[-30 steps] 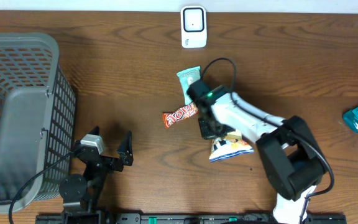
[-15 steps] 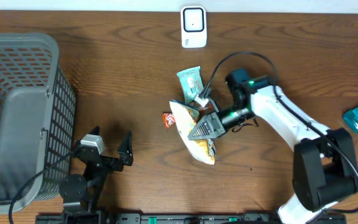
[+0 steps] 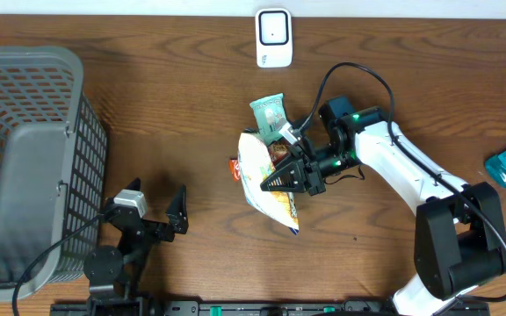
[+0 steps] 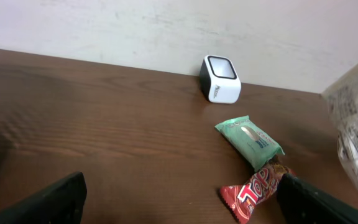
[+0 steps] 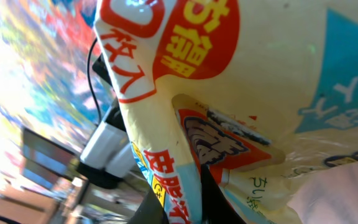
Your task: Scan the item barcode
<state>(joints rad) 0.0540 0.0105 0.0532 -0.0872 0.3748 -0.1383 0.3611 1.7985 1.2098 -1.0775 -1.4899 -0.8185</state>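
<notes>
While right tool (image 3: 277,182) clamps snack bag (image 3: 256,162): green packet (image 3: 268,110) before scanner (image 3: 273,38).

White right arm (image 3: 402,164) with black joints and cable (image 3: 356,64).

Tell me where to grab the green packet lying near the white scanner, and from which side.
Probably across its narrow width, coming straight down from above. The green packet lies flat on the table and is long and slim, so its long edges are easiest to pinch. Favour the end nearer the scanner; the other end meets the red candy bar.
</notes>
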